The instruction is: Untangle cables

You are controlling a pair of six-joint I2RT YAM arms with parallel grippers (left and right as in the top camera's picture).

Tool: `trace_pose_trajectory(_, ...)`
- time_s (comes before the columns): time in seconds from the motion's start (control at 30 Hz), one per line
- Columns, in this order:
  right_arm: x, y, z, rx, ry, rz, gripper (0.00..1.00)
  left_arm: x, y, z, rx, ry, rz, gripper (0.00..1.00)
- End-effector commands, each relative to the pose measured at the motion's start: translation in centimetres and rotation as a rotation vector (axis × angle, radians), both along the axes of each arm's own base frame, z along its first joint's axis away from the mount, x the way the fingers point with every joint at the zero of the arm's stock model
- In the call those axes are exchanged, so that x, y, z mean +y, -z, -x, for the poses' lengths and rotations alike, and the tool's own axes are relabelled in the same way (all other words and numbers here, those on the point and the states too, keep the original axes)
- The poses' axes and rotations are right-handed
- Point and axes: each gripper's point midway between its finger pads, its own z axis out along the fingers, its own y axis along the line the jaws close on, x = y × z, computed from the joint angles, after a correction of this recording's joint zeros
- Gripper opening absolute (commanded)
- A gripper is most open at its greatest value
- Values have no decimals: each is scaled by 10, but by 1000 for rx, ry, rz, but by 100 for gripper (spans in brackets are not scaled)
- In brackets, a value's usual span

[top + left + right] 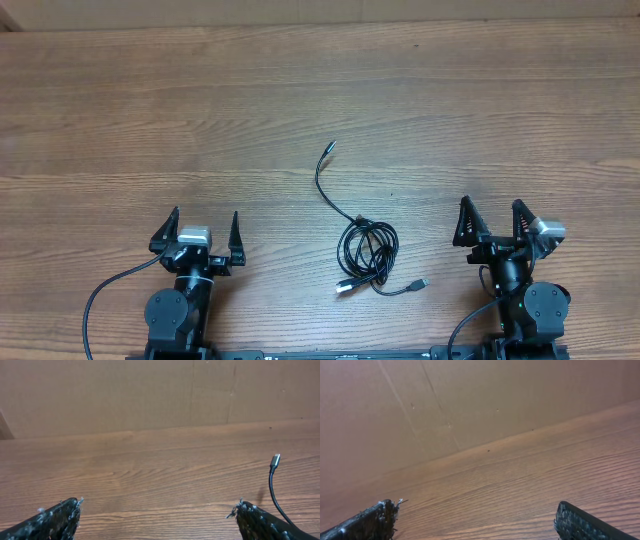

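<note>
Away from cables (368, 255): left gripper (205, 212), right gripper (490, 202) agape, empty.

cables (366, 250): two thin black cords, tangled in one loose coil lying flat, lower centre in overhead. one tail snakes up-left to a plug end (327, 150). two more ends poke out below the coil, the left one a silver-tipped plug (345, 287).

A wood-grain table (300, 90) meets what looks like a cardboard wall (150, 390).
</note>
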Motion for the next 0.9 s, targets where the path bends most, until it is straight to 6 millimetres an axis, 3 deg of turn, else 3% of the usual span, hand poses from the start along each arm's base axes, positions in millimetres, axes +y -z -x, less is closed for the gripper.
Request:
trace_pose_trajectory(0.0,1,2,0,-4,-4,4,100,2,-20,3,-36,-6,-16,100)
trace_pose_trajectory(0.6,1,2,0,-4,-4,4,100,3,-63,27,7,-8,-8,100)
trace_pose_trajectory(0.87,1,2,0,-4,-4,4,100,4,-69,31,13,-11,-1,100)
